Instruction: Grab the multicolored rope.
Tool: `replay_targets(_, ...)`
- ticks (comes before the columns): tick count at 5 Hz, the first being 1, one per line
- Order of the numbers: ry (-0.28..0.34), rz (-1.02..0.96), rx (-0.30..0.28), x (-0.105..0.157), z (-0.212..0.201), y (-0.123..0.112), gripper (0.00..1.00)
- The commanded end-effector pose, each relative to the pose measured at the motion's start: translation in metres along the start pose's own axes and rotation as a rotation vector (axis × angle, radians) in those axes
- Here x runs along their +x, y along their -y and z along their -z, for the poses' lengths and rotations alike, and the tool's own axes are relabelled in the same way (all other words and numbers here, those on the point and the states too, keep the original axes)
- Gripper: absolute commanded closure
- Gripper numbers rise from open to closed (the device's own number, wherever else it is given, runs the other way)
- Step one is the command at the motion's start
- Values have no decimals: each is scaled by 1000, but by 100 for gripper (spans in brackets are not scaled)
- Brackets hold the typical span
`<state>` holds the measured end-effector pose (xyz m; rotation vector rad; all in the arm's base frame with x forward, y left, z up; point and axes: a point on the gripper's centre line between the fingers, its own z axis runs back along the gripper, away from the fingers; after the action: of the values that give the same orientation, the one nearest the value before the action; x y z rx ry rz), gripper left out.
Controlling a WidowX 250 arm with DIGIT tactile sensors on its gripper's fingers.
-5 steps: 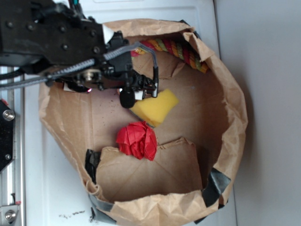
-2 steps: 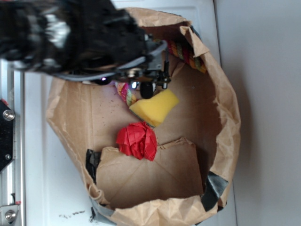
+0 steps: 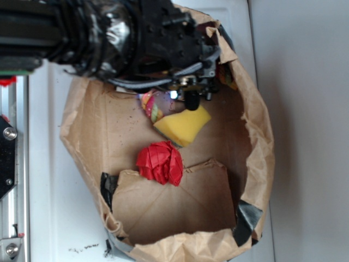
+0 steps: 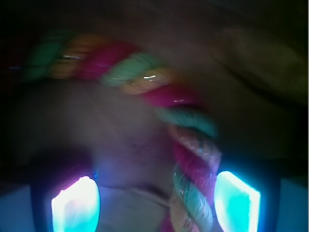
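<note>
The multicolored rope (image 4: pixel 183 145), twisted from red, yellow and green strands, arcs from the upper left of the wrist view down between my two glowing fingers (image 4: pixel 75 205). It lies close to the right one and touches neither. My gripper (image 4: pixel 155 203) is open around it. In the exterior view the gripper (image 3: pixel 188 93) hangs low at the top of the paper bag, and the arm hides most of the rope. One rope end (image 3: pixel 150 105) shows beside the yellow sponge, and a bit of rope (image 3: pixel 226 76) shows by the bag wall.
The brown paper bag (image 3: pixel 262 142) with crumpled walls encloses everything. A yellow sponge (image 3: pixel 182 125) lies just below the gripper, and a red wrinkly cloth ball (image 3: pixel 160 162) sits below that. A folded cardboard flap (image 3: pixel 174 202) covers the lower bag floor.
The arm has swung right and up over the rope at the bag's top. The bag has shifted and one rope end now shows left of the sponge.
</note>
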<state>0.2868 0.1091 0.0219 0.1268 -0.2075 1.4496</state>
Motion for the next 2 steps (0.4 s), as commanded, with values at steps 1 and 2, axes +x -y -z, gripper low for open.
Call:
replay_targets(1,24,-29,-50,-46,-12,-40,100)
replay_targets(2,37,-30,-48,-82,-26,-86,100)
